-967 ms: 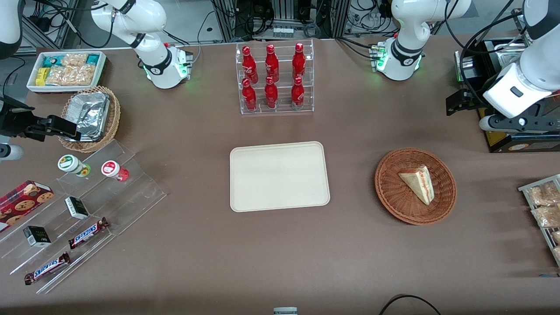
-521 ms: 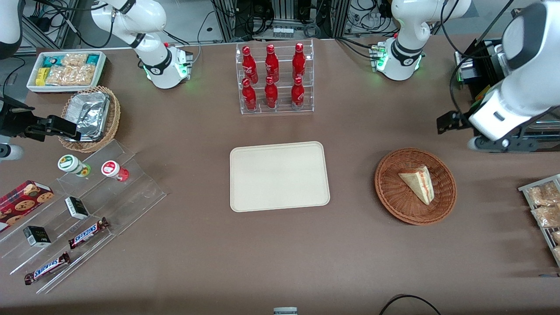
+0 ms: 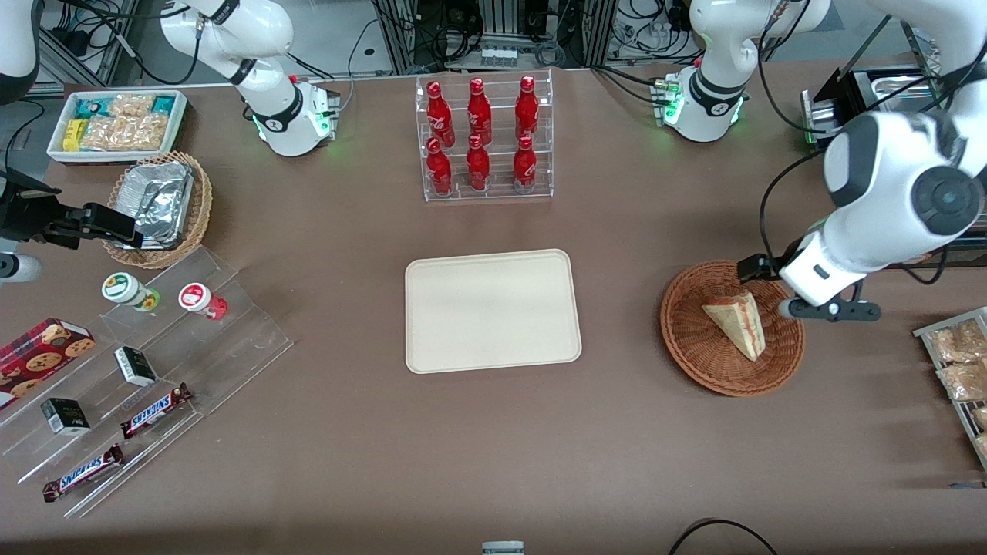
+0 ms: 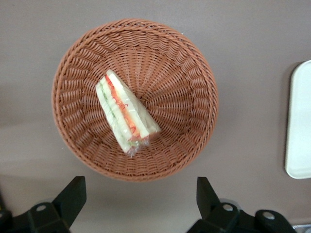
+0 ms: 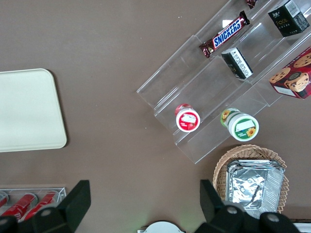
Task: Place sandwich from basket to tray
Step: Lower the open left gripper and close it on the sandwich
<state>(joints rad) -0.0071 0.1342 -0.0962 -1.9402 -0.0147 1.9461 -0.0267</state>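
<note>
Gripper (image 4: 138, 194) hovers above basket (image 4: 194, 73), fingers (image 4: 73, 194) spread wide, gripping nothing. Sandwich (image 4: 125, 112) lies in basket just below. Tray (image 3: 492, 310) well apart, bare.

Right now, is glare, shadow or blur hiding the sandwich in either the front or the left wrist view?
Front view: even light, the sandwich is sharp in the basket, with the arm covering part of the rim. Left wrist view: the filling stripe reads clearly, no glare; the open gripper frames the basket, and a soft shadow falls on the table beside it.
</note>
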